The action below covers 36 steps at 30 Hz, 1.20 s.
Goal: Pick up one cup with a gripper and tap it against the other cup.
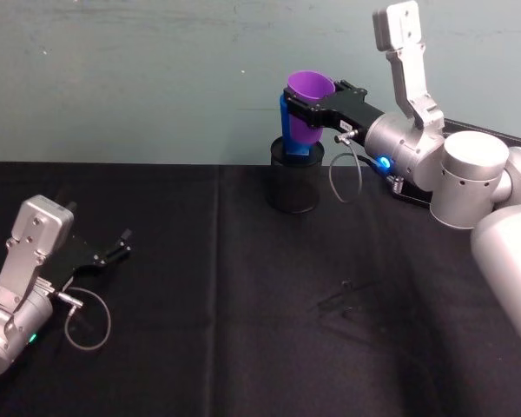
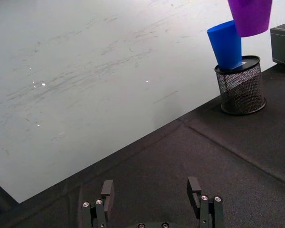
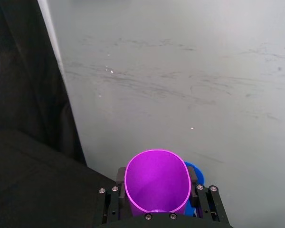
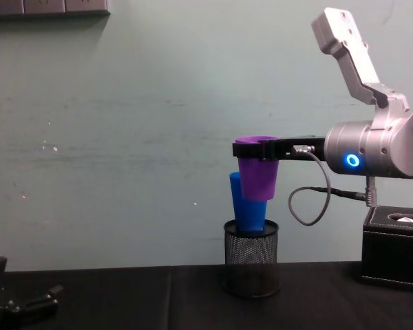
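The purple cup [image 1: 311, 87] hangs in the air near the back wall, upright, with my right gripper [image 1: 308, 102] shut on it just below its rim. In the right wrist view the black fingers [image 3: 120, 175] clamp the purple cup [image 3: 156, 183] on both sides. The blue cup [image 4: 246, 206] stands upright on an upturned black wire-mesh pot [image 4: 252, 268], directly beside and slightly below the purple cup [image 4: 258, 175]. The two cups overlap in view; I cannot tell whether they touch. My left gripper [image 1: 122, 243] rests open and empty on the black cloth at the near left.
A black box [image 4: 396, 247] sits on the table to the right of the mesh pot. A pale wall stands close behind the cups. Black cloth [image 1: 243, 304] covers the table between the two arms.
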Available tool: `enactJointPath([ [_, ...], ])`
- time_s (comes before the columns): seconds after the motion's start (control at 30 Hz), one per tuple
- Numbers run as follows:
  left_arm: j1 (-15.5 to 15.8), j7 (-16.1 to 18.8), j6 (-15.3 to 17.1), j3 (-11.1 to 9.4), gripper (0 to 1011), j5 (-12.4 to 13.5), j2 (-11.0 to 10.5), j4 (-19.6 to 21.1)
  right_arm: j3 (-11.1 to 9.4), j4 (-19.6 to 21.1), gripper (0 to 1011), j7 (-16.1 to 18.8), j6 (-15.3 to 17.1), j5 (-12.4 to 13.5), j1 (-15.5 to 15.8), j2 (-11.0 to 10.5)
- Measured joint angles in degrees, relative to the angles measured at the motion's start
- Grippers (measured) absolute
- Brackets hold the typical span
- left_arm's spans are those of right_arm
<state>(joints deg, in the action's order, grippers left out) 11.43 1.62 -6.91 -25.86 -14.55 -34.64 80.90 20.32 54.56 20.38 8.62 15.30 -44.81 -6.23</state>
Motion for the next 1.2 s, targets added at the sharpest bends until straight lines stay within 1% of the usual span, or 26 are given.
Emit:
enactJointPath([
  [0.07,0.00,0.00,0.00,0.00,1011,0.00,0.00,0.00,-0.15,0.90,726,0.24,0.56,0.29,0.54,-0.28],
  [0.3,0.00,0.00,0.00,0.00,1011,0.00,0.00,0.00,-0.93,5.90,726,1.56,3.13,2.45,3.32,-2.14],
  [0.47,0.00,0.00,0.00,0.00,1012,0.00,0.00,0.00,-0.95,8.57,726,2.66,4.61,3.90,4.65,-3.46],
  [0.6,0.00,0.00,0.00,0.00,1011,0.00,0.00,0.00,-0.54,11.20,726,4.22,5.54,5.15,5.76,-4.84],
  [0.83,0.00,0.00,0.00,0.00,1011,0.00,0.00,0.00,0.19,15.37,726,5.95,6.94,6.43,7.57,-7.12],
  [0.87,0.00,0.00,0.00,0.00,1011,0.00,0.00,0.00,0.37,16.88,726,6.32,7.39,6.81,8.22,-8.05],
  [0.9,0.00,0.00,0.00,0.00,1011,0.00,0.00,0.00,0.37,16.88,726,6.32,7.39,6.81,8.22,-8.05],
  [0.93,0.00,0.00,0.00,0.00,1011,0.00,0.00,0.00,0.48,17.74,726,6.56,7.63,7.04,8.55,-8.62],
  [1.2,0.00,0.00,0.00,0.00,1011,0.00,0.00,0.00,1.31,20.99,726,7.41,8.86,7.89,9.32,-11.13],
])
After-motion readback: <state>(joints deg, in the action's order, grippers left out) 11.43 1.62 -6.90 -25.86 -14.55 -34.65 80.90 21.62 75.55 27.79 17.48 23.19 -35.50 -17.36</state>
